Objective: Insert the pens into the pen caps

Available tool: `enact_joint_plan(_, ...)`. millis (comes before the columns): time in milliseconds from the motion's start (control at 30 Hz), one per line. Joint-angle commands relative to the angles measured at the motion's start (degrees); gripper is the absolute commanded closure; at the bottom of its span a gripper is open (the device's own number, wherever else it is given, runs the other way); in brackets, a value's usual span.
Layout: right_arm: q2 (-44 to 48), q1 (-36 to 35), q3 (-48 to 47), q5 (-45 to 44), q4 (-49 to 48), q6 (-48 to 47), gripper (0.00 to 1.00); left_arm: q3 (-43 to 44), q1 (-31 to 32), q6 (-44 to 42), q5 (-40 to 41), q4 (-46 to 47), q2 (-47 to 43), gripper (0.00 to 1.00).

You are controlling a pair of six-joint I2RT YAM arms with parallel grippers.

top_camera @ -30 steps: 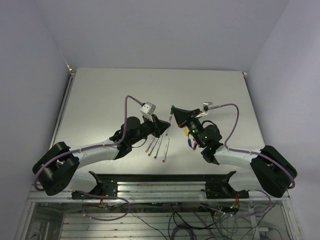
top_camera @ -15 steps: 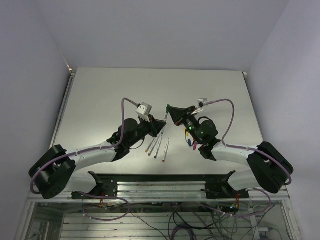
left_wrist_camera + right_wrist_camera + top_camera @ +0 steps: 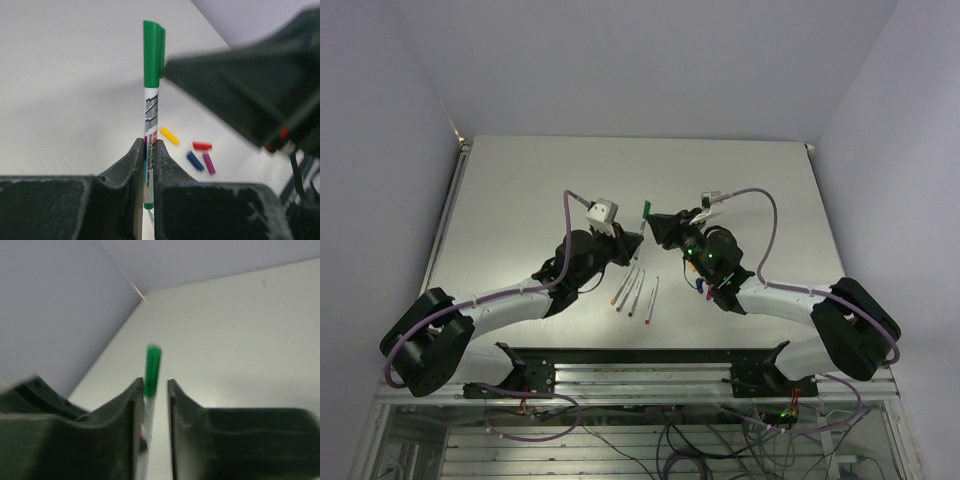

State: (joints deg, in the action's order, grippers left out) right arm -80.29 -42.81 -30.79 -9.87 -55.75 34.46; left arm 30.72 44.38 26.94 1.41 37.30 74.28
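One pen raised: the green pen [image 3: 151,115] stands upright above the counter [image 3: 520,190], with the green cap [image 3: 152,52] seated on its upper end.
Left pincer [image 3: 149,145]: clamped tight on the lower barrel of the green pen.
Right pincer [image 3: 155,382]: jaws slightly parted either side of the lower part of the green cap; a gap shows on one side.
Loose caps: yellow cap [image 3: 169,136], red cap [image 3: 202,146], blue cap [image 3: 195,161] and purple cap [image 3: 208,163] lie close together on the counter.
Other pens [image 3: 636,290]: lying side by side on the counter between the arms.
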Motion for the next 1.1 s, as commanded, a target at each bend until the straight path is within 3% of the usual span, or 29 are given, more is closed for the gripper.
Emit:
enact_joint_plan(0,1.7,-1.8,-3.5,-5.1,12.1,-6.6,0.62,5.5,-1.9,-3.6,10.2,4.3,0.2,0.93)
enact_joint_plan(67,3.3,-1.8,-6.4,-9.2,12.9,-9.4,0.42,5.6,-1.9,-4.5,11.3,2.2,1.0,0.93)
enact_joint_plan(167,5.0,-1.8,-9.0,-14.1,13.2,-13.4,0.27,5.7,-1.9,-6.1,14.2,-0.5,2.4,0.93)
enact_joint_plan(367,8.4,-1.5,-8.4,-24.1,15.9,-16.2,0.25,9.7,-2.1,-9.9,25.6,-9.8,6.7,0.93)
enact_joint_plan(533,9.1,1.8,-11.2,-29.3,32.0,-11.5,0.24,15.7,-4.8,-10.1,27.9,-18.1,12.5,0.93)
enact_joint_plan(633,8.8,7.1,-13.8,-24.7,41.4,-7.1,0.24,18.0,-8.2,-8.6,23.4,-20.2,15.9,0.93)
enact_joint_plan(700,8.0,12.4,-15.2,-17.1,46.3,-3.7,0.24,19.0,-9.8,-8.0,21.4,-20.7,17.8,0.93)
enact_joint_plan(833,6.8,20.3,-14.9,-7.3,48.5,-3.3,0.15,20.9,-11.9,-8.2,19.3,-22.1,21.1,0.93)
enact_joint_plan(933,5.3,20.5,-15.9,-6.6,49.6,-6.0,0.1,21.5,-13.4,-7.5,16.6,-21.8,23.2,0.93)
enact_joint_plan(1067,1.8,20.5,-19.0,-9.8,54.9,-8.1,0.1,23.5,-14.3,-8.4,15.7,-23.6,26.9,0.93)
